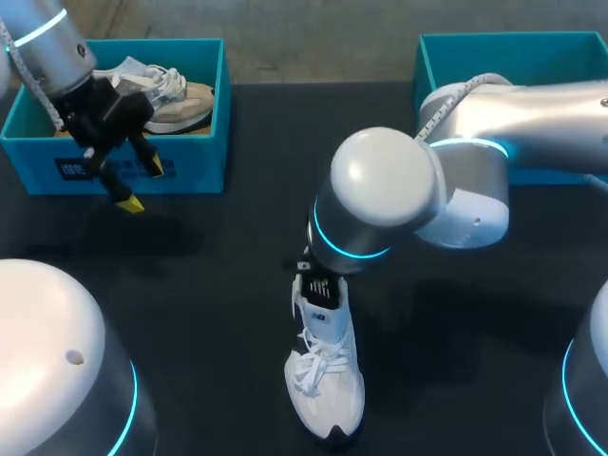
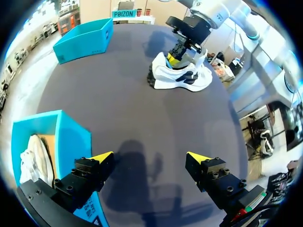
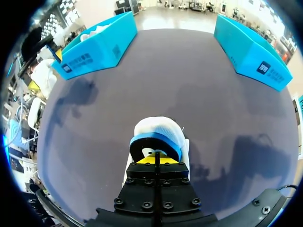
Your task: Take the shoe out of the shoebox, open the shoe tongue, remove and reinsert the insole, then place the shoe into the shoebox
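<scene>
A white shoe (image 1: pixel 325 385) with a dark side logo stands upright on the black table, toe toward the front edge. My right gripper (image 3: pixel 156 161) is shut, its yellow tips down at the shoe's heel opening (image 3: pixel 156 144), where a blue lining shows. Whether it pinches anything is hidden. In the head view the right arm covers that gripper. My left gripper (image 1: pixel 142 186) hangs open and empty just in front of the left blue shoebox (image 1: pixel 199 161). That box holds a second, beige-and-white shoe (image 1: pixel 176 95). From the left wrist, the white shoe (image 2: pixel 182 76) lies well ahead of the open fingers (image 2: pixel 102 158).
A second blue shoebox (image 1: pixel 513 40) stands at the back right, its inside not visible. It also shows as the far shoebox (image 2: pixel 85 40) from the left wrist. The table between the shoeboxes and around the shoe is bare black surface (image 1: pixel 228 285).
</scene>
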You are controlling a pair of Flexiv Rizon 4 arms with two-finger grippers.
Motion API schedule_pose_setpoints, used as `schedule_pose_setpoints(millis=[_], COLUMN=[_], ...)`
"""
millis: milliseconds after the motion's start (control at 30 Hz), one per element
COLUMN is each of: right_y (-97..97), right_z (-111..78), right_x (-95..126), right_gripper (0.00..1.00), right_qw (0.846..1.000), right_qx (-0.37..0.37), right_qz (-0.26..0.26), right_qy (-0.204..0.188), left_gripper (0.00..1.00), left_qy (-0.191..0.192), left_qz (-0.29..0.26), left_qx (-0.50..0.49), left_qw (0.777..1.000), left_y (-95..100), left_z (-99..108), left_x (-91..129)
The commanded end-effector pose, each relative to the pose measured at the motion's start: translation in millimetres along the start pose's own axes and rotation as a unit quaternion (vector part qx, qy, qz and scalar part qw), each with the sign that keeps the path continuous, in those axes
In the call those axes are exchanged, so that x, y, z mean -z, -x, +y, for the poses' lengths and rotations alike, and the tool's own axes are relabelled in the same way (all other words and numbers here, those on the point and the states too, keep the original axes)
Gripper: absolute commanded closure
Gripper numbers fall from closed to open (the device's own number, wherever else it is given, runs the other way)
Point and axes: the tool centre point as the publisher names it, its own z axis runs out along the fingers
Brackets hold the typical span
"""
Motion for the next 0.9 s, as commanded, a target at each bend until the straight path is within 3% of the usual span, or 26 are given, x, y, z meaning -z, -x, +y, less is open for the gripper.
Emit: schedule_pose_setpoints(millis=[33, 533, 900], right_y=[0.2, -1.5, 1.8], right_z=[-3.3, -5.1, -17.7], right_x=[-11.6, -39.0, -46.0], right_gripper=[1.00, 1.00, 1.00], right_qw=[1.000, 1.000, 0.999], right_qx=[0.000, -0.002, -0.020], right_qz=[0.007, 0.015, -0.008], right_qy=[0.004, -0.002, -0.036], left_gripper=[0.00, 0.00, 0.00], left_qy=[-0.002, -0.007, -0.007], left_qz=[0.001, 0.009, 0.012], left_qx=[-0.005, -0.029, -0.036], left_qw=[1.000, 1.000, 0.999], left_y=[1.0, 4.9, 7.6], left_z=[0.7, 2.3, 5.6], left_x=[-3.4, -7.3, -6.5])
